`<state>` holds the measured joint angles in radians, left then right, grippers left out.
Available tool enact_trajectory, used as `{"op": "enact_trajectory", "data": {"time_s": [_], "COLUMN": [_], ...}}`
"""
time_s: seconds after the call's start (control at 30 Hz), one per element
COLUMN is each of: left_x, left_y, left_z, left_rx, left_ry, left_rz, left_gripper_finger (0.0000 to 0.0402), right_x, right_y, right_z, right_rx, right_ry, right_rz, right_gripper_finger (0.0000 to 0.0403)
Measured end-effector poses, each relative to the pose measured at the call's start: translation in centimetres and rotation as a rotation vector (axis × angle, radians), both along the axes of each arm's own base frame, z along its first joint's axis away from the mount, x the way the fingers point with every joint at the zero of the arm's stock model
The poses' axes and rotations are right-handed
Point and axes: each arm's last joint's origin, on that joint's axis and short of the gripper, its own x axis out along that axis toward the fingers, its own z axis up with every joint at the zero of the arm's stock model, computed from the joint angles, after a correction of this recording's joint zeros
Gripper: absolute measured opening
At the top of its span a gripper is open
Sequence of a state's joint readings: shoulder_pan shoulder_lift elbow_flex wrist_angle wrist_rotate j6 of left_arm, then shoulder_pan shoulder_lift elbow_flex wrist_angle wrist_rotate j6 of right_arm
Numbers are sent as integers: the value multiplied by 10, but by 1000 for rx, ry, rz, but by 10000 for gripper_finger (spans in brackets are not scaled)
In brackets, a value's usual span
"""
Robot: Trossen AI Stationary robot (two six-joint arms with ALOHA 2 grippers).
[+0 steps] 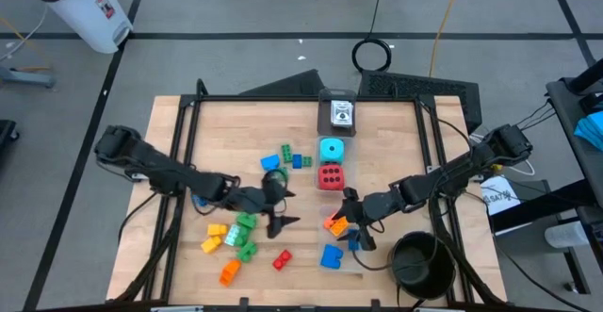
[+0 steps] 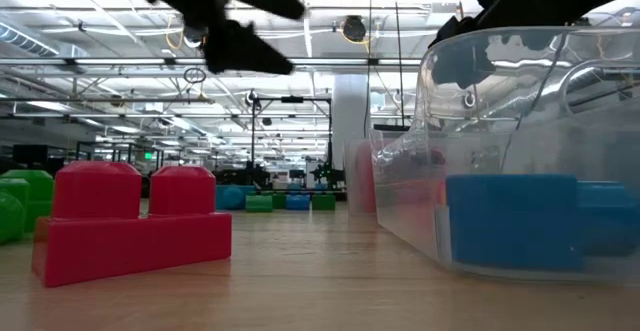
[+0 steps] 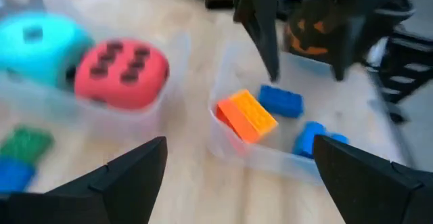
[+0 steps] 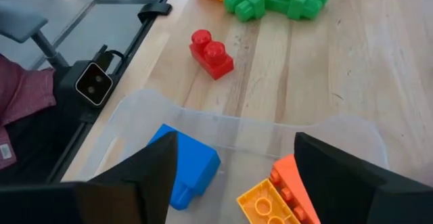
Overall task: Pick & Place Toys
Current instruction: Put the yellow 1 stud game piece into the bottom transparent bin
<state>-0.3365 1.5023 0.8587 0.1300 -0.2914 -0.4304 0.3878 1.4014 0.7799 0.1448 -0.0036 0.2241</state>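
Observation:
My right gripper (image 1: 351,220) (image 4: 237,176) hovers open over a clear box (image 4: 223,126), touching nothing. The box holds two blue bricks, an orange brick and a yellow brick (image 4: 274,197). My left gripper (image 1: 285,210) (image 3: 240,183) stands open and empty above the table, just left of that box. A red brick (image 1: 282,259) (image 4: 211,53) rests flat on the wood near the front edge. Loose green, yellow and orange bricks (image 1: 236,238) lie front left. A red die (image 3: 122,72) and a cyan die (image 3: 37,45) sit in another clear box (image 3: 162,112).
A black round bowl (image 1: 419,260) stands at the front right, close beside my right arm. A small box with cards (image 1: 340,114) sits at the far middle. Blue and green bricks (image 1: 285,156) lie left of the dice. Bare wood shows at the table's far left.

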Motion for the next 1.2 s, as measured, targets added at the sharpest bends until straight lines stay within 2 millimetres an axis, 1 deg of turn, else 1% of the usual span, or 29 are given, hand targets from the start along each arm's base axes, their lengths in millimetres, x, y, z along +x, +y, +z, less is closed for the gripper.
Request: {"op": "enact_trajectory", "data": {"time_s": [0.07, 0.1, 0.23, 0.3, 0.4, 0.53, 0.6, 0.67, 0.77, 0.83, 0.9, 0.97, 1.1, 1.17, 1.2], "left_x": [-17, -27, -65, -83, -102, -118, -126, -132, -135, -135, -134, -132, -131, -132, -132], "left_y": [0, 1, -5, -10, -13, -10, -9, -7, -7, -7, -7, -6, -3, 0, 1], "left_z": [6, 6, -8, -16, -27, -32, -33, -33, -37, -38, -40, -43, -47, -49, -49], "left_rx": [-104, -155, -309, -338, -325, -279, -267, -251, -235, -218, -217, -208, -212, -179, -162], "left_ry": [107, 186, 500, 637, 775, 847, 911, 991, 1057, 1077, 1076, 1082, 1107, 1140, 1150], "left_rz": [23, 57, 300, 445, 650, 865, 966, 1042, 1098, 1114, 1118, 1147, 1235, 1257, 1270], "left_gripper_finger": [374, 374, 374, 374, 374, 374, 374, 374, 363, 339, 296, 238, 102, 39, 20], "right_x": [0, 0, 0, 0, 0, 0, 1, 1, 1, 1, 1, 1, 1, 1, 1], "right_y": [0, 0, 0, 0, 0, 0, 0, 0, 0, 0, 0, 0, 0, 0, 0], "right_z": [0, 0, 0, 0, 0, 1, 1, 1, 1, 1, 1, 1, 1, 1, 1], "right_rx": [-1, -1, -1, -1, 0, 3, 4, 4, 0, -2, -2, -6, -17, -17, -17], "right_ry": [3, 3, 3, 1, -1, -8, -12, -11, -13, -14, -14, -15, -20, -20, -20], "right_rz": [0, 0, 0, 0, -1, -1, -1, -1, 2, 3, 4, 5, 13, 13, 13], "right_gripper_finger": [266, 266, 267, 267, 267, 267, 267, 267, 267, 267, 267, 267, 267, 267, 267]}}
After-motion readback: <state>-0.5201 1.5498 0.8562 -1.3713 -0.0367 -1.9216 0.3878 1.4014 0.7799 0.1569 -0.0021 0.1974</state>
